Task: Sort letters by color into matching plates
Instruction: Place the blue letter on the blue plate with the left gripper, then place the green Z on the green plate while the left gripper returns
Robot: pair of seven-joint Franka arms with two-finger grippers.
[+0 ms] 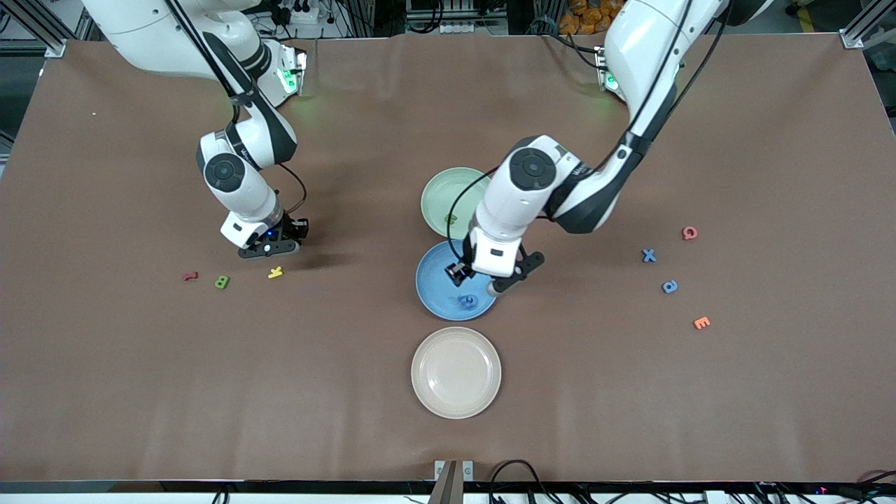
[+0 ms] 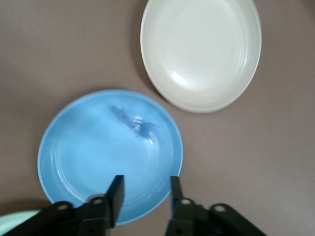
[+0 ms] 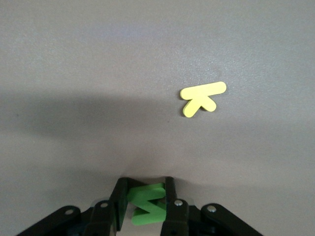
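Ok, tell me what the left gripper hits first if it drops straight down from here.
Most likely the blue plate: the left gripper, open and empty, hangs over its rim. The blue letter lies off that line.

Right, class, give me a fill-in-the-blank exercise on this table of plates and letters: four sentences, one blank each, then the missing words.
1. The right gripper is shut on a ____ letter.
2. The left gripper, its fingers open and holding nothing, hangs over the ____ plate.
3. The cream plate holds ____ letters.
4. The loose letter lying on the table nearest the right gripper is ____ in colour.

Missing words: green; blue; no; yellow
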